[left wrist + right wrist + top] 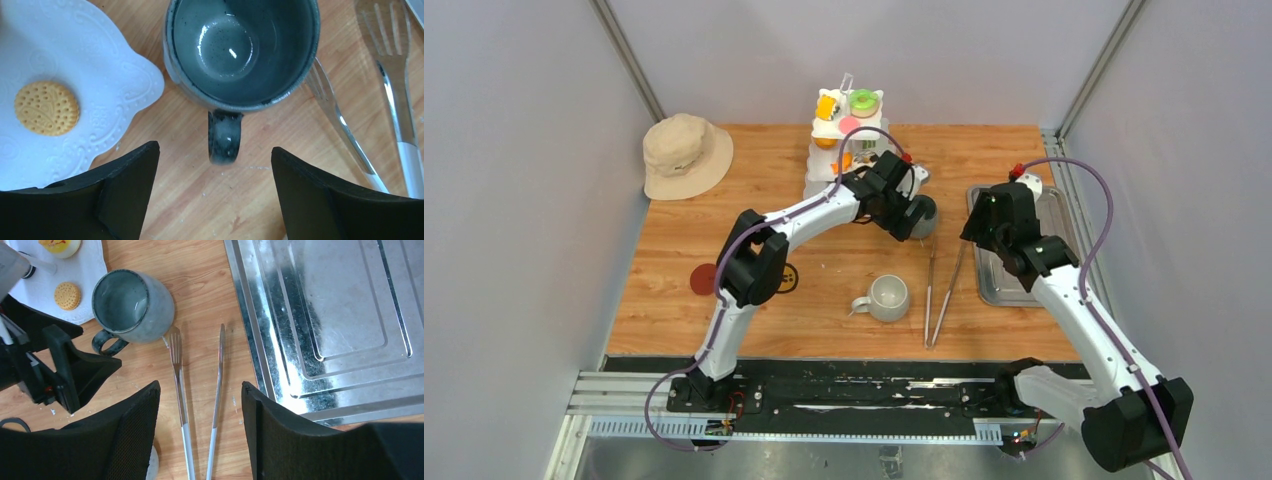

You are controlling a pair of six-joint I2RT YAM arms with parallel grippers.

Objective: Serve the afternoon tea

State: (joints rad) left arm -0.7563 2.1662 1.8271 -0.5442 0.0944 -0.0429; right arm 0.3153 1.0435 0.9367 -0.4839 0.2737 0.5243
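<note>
The white three-tier stand (826,160) stands at the back centre with a green-pink donut (863,101), a yellow piece (828,106) and a pink piece (850,124) on its tiers. Its bottom plate (110,95) holds a yellow biscuit (46,108). A dark grey mug (240,50) stands upright and empty beside the stand, handle (224,136) towards my left gripper (215,155), which is open just short of the handle. A pale grey mug (887,297) stands nearer the front. My right gripper (200,390) is open and empty above the metal cutlery (200,380).
A steel tray (1014,270) lies at the right, its edge close to the cutlery (942,285). A beige bucket hat (686,153) lies at the back left. A red coaster (703,280) and a yellow-black one (788,279) lie by the left arm.
</note>
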